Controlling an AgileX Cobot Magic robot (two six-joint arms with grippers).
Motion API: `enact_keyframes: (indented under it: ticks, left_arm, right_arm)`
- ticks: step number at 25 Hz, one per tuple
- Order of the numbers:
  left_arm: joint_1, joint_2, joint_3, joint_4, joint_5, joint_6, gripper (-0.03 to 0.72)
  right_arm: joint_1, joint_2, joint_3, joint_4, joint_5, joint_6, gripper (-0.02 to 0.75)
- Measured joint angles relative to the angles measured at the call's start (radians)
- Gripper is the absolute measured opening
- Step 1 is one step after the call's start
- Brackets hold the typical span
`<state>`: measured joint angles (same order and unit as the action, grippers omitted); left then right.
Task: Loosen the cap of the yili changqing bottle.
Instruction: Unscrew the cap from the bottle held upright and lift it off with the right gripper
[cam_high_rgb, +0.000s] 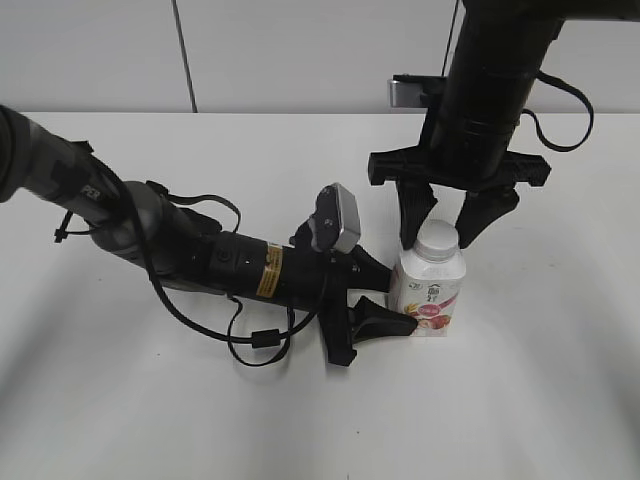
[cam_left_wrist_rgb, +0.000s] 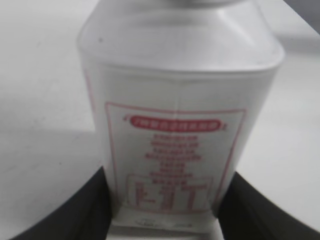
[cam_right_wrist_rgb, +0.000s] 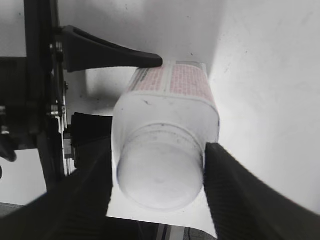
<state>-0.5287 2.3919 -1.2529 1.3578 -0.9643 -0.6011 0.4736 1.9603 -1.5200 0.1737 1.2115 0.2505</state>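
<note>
The yili changqing bottle (cam_high_rgb: 430, 295) stands upright on the white table, with a red-pink fruit band on its front. Its white cap (cam_high_rgb: 437, 240) sits on the neck. My left gripper (cam_high_rgb: 400, 298) comes in from the left, lying low, and is shut on the bottle's lower body. In the left wrist view both black fingers (cam_left_wrist_rgb: 165, 215) press the bottle's (cam_left_wrist_rgb: 175, 100) sides. My right gripper (cam_high_rgb: 440, 235) hangs straight above. In the right wrist view its fingers (cam_right_wrist_rgb: 157, 185) flank the cap (cam_right_wrist_rgb: 160, 175) with thin gaps, open. The bottle's body (cam_right_wrist_rgb: 175, 95) shows below the cap.
The white table (cam_high_rgb: 560, 380) stretches around the bottle. The left arm with its cables (cam_high_rgb: 200, 260) lies across the table's left middle. One left finger (cam_right_wrist_rgb: 110, 52) shows in the right wrist view against the bottle's base. A grey wall stands behind.
</note>
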Motion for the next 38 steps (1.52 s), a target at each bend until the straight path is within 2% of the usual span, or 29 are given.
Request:
enact_keyframes:
  ticks: [4, 10, 13, 16, 22, 26, 31, 36, 38]
  left_arm:
    - [0.0, 0.0, 0.0, 0.0, 0.0, 0.0, 0.387]
    - [0.0, 0.0, 0.0, 0.0, 0.0, 0.0, 0.387]
    - [0.0, 0.0, 0.0, 0.0, 0.0, 0.0, 0.387]
    - [0.0, 0.0, 0.0, 0.0, 0.0, 0.0, 0.387]
    - [0.0, 0.0, 0.0, 0.0, 0.0, 0.0, 0.387]
    - [0.0, 0.0, 0.0, 0.001, 0.0, 0.0, 0.386]
    - [0.0, 0.0, 0.0, 0.002, 0.0, 0.003, 0.386]
    - [0.0, 0.0, 0.0, 0.003, 0.0, 0.003, 0.386]
    - [0.0, 0.0, 0.0, 0.004, 0.0, 0.003, 0.385]
  right_arm:
    - [0.0, 0.0, 0.0, -0.004, 0.004, -0.002, 0.396]
    - [0.0, 0.0, 0.0, -0.005, 0.005, -0.004, 0.396]
    - [0.0, 0.0, 0.0, -0.005, 0.006, -0.09, 0.396]
    - [0.0, 0.0, 0.0, -0.005, 0.006, -0.342, 0.396]
    - [0.0, 0.0, -0.002, -0.005, 0.007, -0.987, 0.396]
    - [0.0, 0.0, -0.002, -0.003, 0.006, -1.26, 0.396]
    - [0.0, 0.0, -0.002, -0.002, 0.006, -1.321, 0.396]
    - [0.0, 0.0, -0.002, 0.005, 0.006, -1.294, 0.398]
    - [0.0, 0.0, -0.002, 0.011, 0.007, -1.26, 0.442]
